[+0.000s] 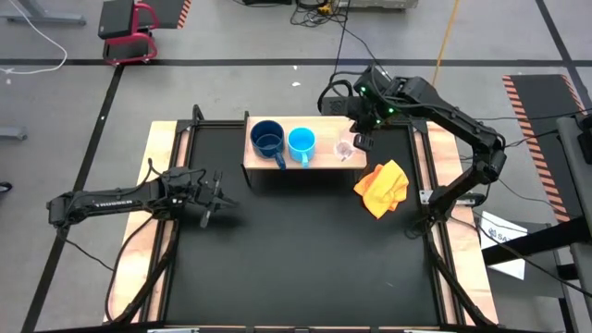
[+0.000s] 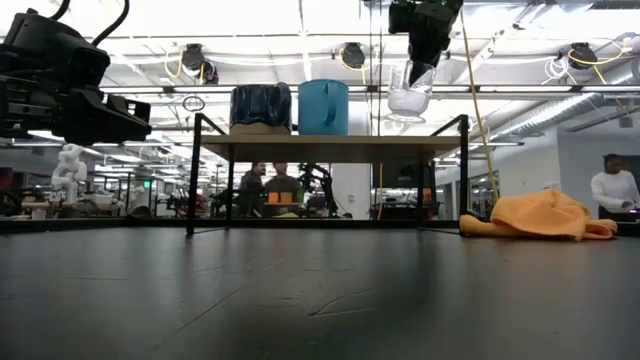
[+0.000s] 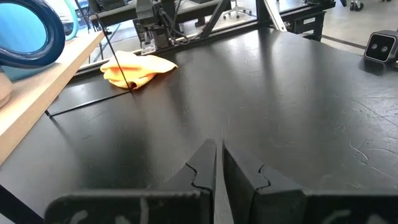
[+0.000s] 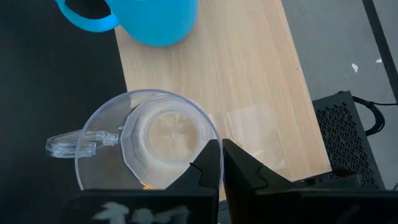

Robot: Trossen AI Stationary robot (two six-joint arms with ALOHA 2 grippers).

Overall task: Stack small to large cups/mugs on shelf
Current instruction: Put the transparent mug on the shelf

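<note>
Glass cup, rigid, slick and breakable, hangs just above the shelf top's right end, its rim pinched by the right gripper; left gripper idles, closed.

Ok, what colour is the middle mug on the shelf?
Light sky-blue mug, clearest in the high view, on the shelf.

The clearest lettering I can find is pale print along my left arm, too small to read with certainty.
</note>
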